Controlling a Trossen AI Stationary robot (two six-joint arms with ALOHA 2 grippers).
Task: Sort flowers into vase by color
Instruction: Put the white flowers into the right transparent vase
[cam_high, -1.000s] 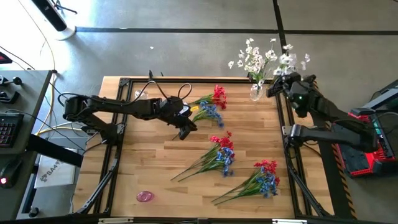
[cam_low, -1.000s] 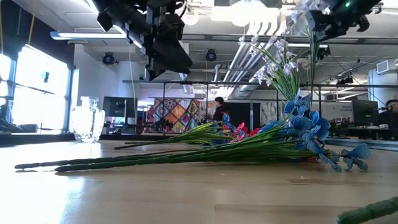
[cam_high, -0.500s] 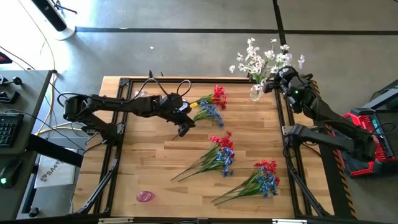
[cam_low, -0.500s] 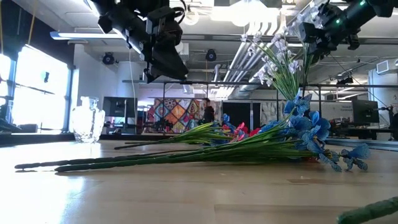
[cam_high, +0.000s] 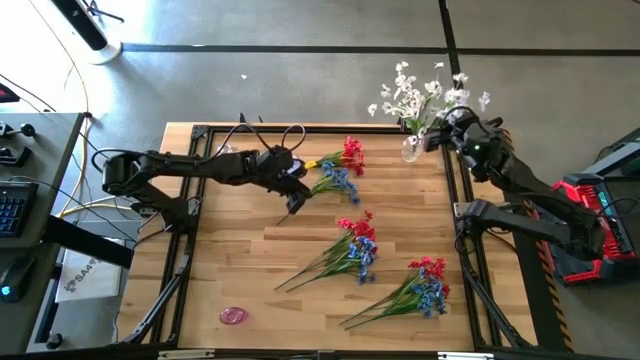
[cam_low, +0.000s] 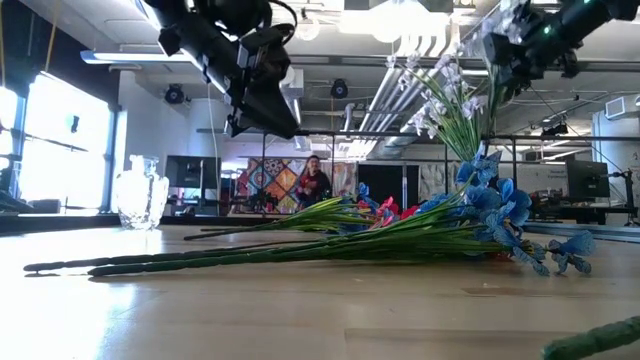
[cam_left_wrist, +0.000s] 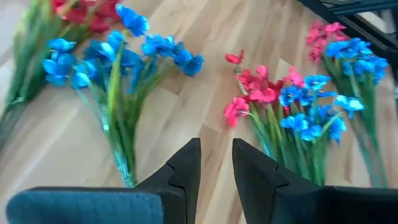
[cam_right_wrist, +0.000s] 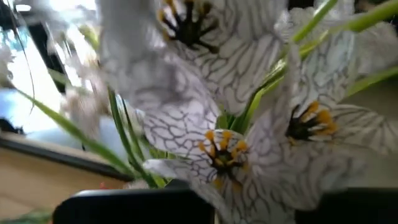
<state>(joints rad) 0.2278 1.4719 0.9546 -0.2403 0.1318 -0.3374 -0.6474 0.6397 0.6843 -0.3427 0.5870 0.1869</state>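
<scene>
Left hand (cam_high: 292, 203) hovers above the wooden desk (cam_high: 230, 270), just beside the stem end of the far bunch of red and blue flowers (cam_high: 335, 172). In the left wrist view its fingers (cam_left_wrist: 186, 168) are nearly closed with a narrow gap between them, holding nothing; blue blossoms and red blossoms lie on the wood ahead.

Right hand (cam_high: 446, 128) is at the far right corner of the desk, up among the white flowers (cam_high: 420, 92) that stand in the clear glass vase (cam_high: 411, 148). Right wrist view is filled with white blossoms with dark and yellow centres (cam_right_wrist: 217, 152) and green stems; cannot tell whether this hand is open or closed.

Two more mixed red and blue bunches lie flat on the desk: middle bunch (cam_high: 345, 247) and near-right bunch (cam_high: 415, 290), stems pointing toward the near left. Small pink object (cam_high: 233, 316) sits near the front edge.

Low view: second clear glass vase (cam_low: 138, 192) stands at the left, long green stems lie across the desk, a person (cam_low: 314, 180) in the room behind.
</scene>
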